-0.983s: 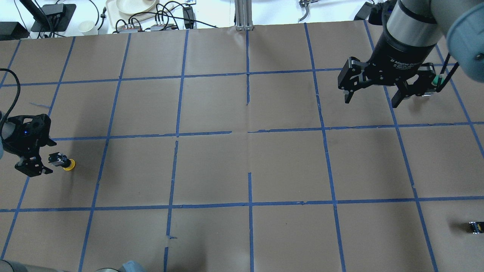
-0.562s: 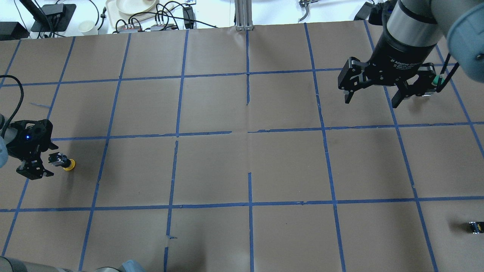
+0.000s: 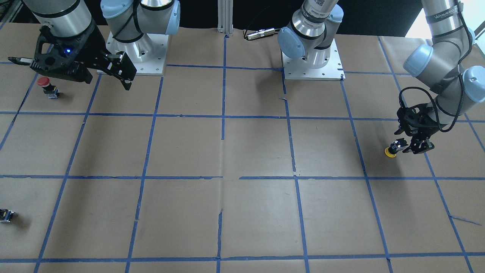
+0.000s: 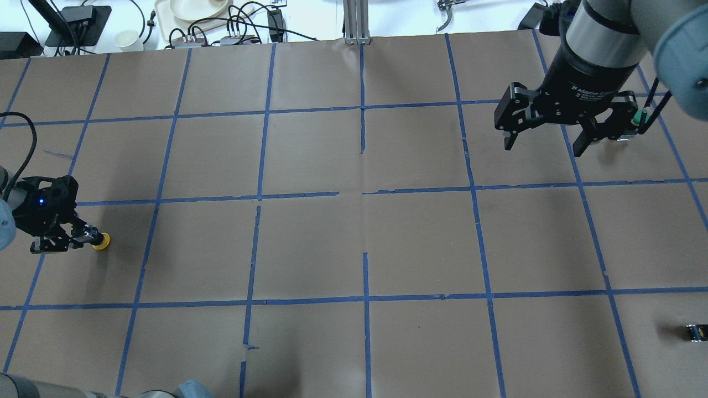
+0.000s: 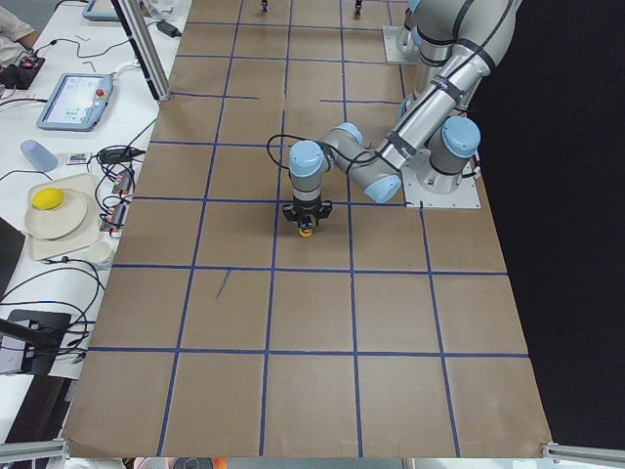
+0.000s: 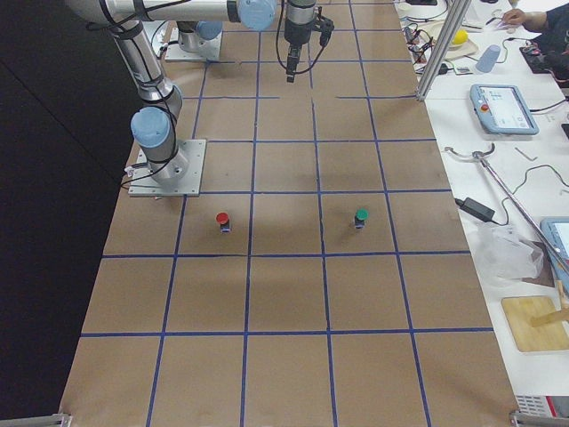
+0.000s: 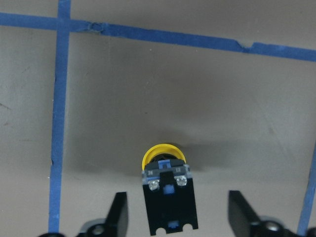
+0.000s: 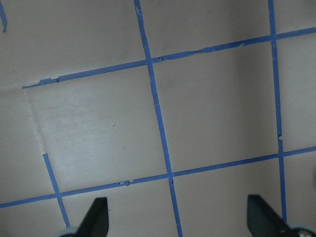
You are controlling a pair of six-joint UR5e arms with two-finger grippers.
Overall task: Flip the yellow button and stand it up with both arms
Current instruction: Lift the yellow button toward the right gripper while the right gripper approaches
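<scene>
Brown paper gridded with blue tape covers the surface [image 4: 420, 243]; at the robot's left end the yellow button [image 7: 168, 190] stands upside down, cap pointing away from the wrist, black-and-grey body towards it. The left claw [image 4: 76, 239] sits low over it, fingers [image 7: 119, 213] spread either side of the body with a gap on both sides, touching nothing. Well apart, at the far right end, the right claw [image 4: 543, 146] hangs above the paper, fingers wide and gripping nothing; white lettering on its black housing begins "2F Adaptive", the rest unclear. A red-capped button [image 3: 44, 84] stands upright near it; a green-capped button [image 6: 361, 216] stands a square away.
</scene>
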